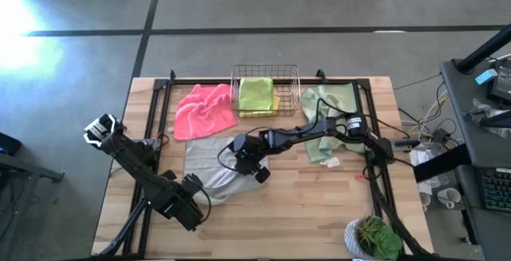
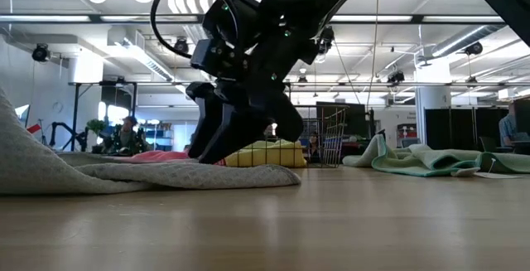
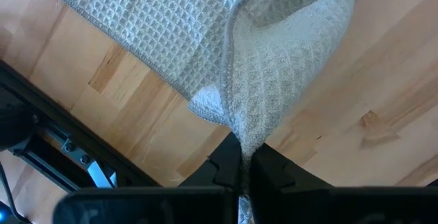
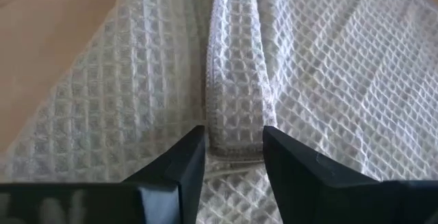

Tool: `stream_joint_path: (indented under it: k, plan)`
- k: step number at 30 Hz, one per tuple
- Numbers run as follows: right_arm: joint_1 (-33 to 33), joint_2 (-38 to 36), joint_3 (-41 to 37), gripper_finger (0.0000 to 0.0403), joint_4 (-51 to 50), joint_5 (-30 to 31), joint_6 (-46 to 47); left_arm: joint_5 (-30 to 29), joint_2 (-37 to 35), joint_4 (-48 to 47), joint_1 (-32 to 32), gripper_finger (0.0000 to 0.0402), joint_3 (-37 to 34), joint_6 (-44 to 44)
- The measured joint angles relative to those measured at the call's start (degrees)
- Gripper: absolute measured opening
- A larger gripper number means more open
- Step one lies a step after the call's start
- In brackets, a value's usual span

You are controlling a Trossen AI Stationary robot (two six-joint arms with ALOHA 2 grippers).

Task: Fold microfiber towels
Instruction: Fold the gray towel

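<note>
Starting at the tabletop's left edge, the left gripper point(image 3: 243, 172) has its fingers pressed together on a pinched-up corner of the light grey towel point(image 1: 209, 165), holding that corner off the wood near the front-left corner of the table while the rest of the cloth trails toward the middle. The grey towel lies rumpled, no clean fold in it yet, so this one looks like the job in hand and barely begun. Just behind it, toward the back edge, the hot pink towel point(image 1: 204, 109) sits crumpled and unfolded. Over the grey cloth's right side the right gripper point(image 4: 235, 159) is down on the fabric with its fingers standing apart, straddling a raised hemmed ridge of the weave; whether they have bitten on it I cannot tell. At the middle of the back edge the copper wire basket point(image 1: 239, 76) holds the lime green towel point(image 1: 255, 93) with the yellow towel point(image 1: 275, 100) peeking out beside it. Toward the back-right corner the pale sage green towel point(image 1: 327, 101) sprawls unfolded under the right arm. By my read, nearly everything outside the basket remains to be folded.
</note>
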Motion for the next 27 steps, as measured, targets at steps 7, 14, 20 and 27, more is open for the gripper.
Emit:
stream_joint_path:
  k: [7, 14, 20, 27]
  plan:
    - [0.0, 0.3, 0.0, 0.0136, 2.1, 0.1, 0.0, 0.0, 0.0, 0.0, 0.0, 0.0, -0.1, 0.3]
    - [0.0, 2.6, 0.1, 0.0136, 1.9, 0.4, 0.1, 0.0, 0.0, 0.0, 0.0, 0.0, -0.1, 0.1]
    - [0.1, 2.6, 0.1, 0.0132, 2.4, 2.9, 0.4, 0.0, 0.0, 0.0, 0.0, 0.0, -0.1, 0.2]
    - [0.1, 2.5, 0.1, 0.0073, 2.1, 3.0, 4.1, 0.0, 0.0, 0.0, 0.0, 0.0, -0.2, 0.2]
